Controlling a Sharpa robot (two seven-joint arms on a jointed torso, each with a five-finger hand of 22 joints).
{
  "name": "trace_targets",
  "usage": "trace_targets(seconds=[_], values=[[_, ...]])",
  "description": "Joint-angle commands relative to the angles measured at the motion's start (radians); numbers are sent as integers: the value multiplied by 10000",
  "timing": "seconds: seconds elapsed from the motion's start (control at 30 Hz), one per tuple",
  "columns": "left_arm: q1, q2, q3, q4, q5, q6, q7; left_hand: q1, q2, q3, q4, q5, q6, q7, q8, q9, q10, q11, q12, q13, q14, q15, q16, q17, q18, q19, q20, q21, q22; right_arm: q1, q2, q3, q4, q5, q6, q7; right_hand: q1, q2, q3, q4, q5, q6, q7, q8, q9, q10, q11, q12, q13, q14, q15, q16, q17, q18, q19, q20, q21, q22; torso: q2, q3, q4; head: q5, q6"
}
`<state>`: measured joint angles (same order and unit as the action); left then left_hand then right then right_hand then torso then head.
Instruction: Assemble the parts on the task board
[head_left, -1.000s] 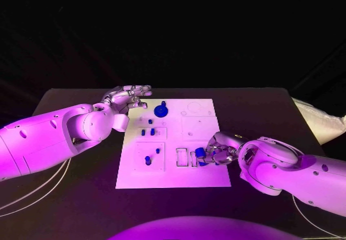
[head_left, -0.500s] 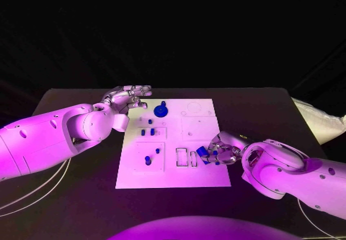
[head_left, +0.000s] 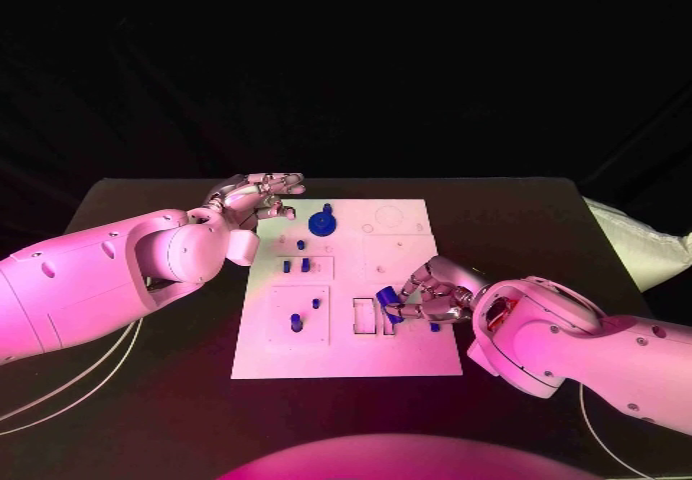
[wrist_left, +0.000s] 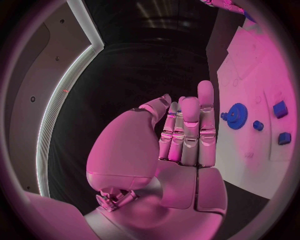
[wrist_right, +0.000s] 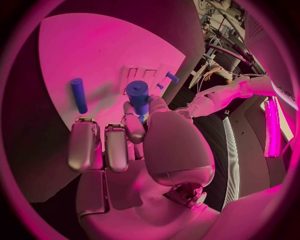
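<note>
Over the last second my right robot hand has shifted with its load: it was low by the rectangular slots near the board's right edge, and now it sits slightly farther up and to the left over the flat white plastic task board, with the short blue plastic cylinder tilted in my fingers and lifted toward the slot area. I read that as a reorienting move before insertion, so the part is not yet seated and the step is unfinished.

My right robot hand is clamped on that cylinder. In the right wrist view it is pinched between thumb and a fingertip, its round end face toward the camera, while my other fingers are curled in toward the palm and touch nothing. A longer blue rod lies loose on the board beyond them.

My left robot hand hovers over the black bench just off the board's far left corner, unchanged, fingers straight and close together, holding nothing. Near it on the board lies a blue toothed gear wheel, flat with a small hub. Several small blue pegs stand in their recesses on the left half of the board.
</note>
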<state>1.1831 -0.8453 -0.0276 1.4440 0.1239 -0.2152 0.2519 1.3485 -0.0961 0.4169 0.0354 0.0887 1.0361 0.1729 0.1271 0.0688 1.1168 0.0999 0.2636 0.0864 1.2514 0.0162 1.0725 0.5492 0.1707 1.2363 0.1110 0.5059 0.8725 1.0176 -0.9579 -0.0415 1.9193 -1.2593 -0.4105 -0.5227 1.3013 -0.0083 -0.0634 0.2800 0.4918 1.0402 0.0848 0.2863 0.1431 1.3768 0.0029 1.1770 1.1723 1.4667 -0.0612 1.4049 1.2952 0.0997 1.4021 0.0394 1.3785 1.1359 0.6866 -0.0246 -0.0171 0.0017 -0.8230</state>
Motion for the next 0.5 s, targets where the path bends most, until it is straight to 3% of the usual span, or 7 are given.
trace_targets(seconds=[0.03,0.3,0.5], values=[[-2,28,5,9,-42,164,33,104,-4,-1,-46,6,-79,23,61,-6,-80,-14,52,-4,-62,-22,-31,-10,111,-71,25,-35,-9,-20,224,0,-116,607,249,54,-79,106,-37,48,50,101,-28,62,223,74,-22,15,-18,608,-83,35,0,-166,66,4,53,10,6,4,4,34,-11],[-10,48,5,2,-42,184,34,104,-4,-1,-46,6,-79,23,61,-6,-80,-14,52,-4,-62,-22,-31,-10,111,-71,25,-35,-9,-71,714,-6,-401,673,672,-192,-279,153,-167,94,-43,178,-57,106,299,77,-42,-36,-13,596,-99,19,-30,-163,61,-11,45,-4,14,-8,5,59,-22],[-12,28,5,7,-42,172,34,104,-4,-1,-46,6,-79,23,61,-6,-80,-14,52,-4,-62,-22,-31,-10,111,-71,25,-35,-9,-132,895,-8,-510,584,770,-308,-410,190,-243,101,-53,207,-72,123,340,76,-53,-66,-9,590,-108,9,-48,-163,59,-20,41,-7,26,19,-8,94,-46]])
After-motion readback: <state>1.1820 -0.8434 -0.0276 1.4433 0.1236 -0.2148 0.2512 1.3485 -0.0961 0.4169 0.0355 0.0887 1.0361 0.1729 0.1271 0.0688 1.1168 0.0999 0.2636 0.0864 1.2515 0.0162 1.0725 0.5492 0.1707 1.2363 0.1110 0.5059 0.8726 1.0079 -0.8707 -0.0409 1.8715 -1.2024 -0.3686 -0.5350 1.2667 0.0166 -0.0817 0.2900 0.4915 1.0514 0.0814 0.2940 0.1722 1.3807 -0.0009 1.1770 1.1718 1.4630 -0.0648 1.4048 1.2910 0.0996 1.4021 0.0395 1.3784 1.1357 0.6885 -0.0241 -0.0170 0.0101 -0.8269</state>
